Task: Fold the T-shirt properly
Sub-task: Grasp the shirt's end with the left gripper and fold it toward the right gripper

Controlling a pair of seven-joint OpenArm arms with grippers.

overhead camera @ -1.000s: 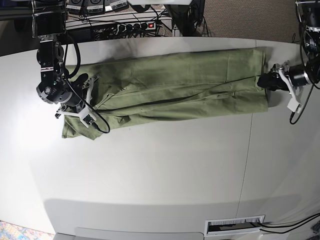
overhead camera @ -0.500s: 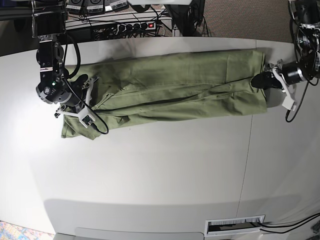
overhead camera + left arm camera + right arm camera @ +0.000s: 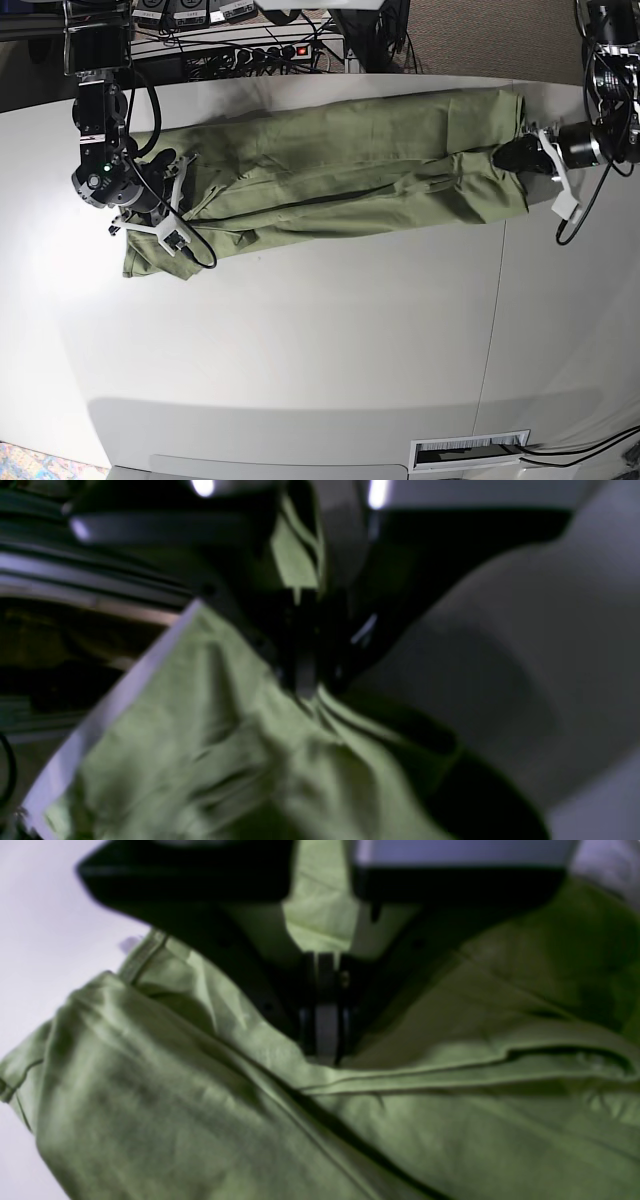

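The olive-green T-shirt [image 3: 340, 180] lies as a long strip across the far half of the white table [image 3: 300, 340]. My left gripper [image 3: 508, 157] is at the strip's right end, which is bunched around it. In the left wrist view the left gripper [image 3: 304, 687] is shut with a pinch of the T-shirt [image 3: 200, 760] between its fingers. My right gripper [image 3: 172, 200] rests on the strip's left end. The right wrist view has the right gripper [image 3: 322, 1052] shut, tips pressed into a fold of the T-shirt [image 3: 150, 1100].
A power strip and cables [image 3: 270, 50] lie beyond the table's far edge. A seam [image 3: 490, 330] runs down the table on the right. A slotted white panel [image 3: 470, 450] sits at the near edge. The left wrist view shows the table's edge [image 3: 115, 695] beside the cloth.
My left gripper has closed on the shirt's right end and drawn it a little left and toward the far edge, bunching that end. The right arm has stayed put.
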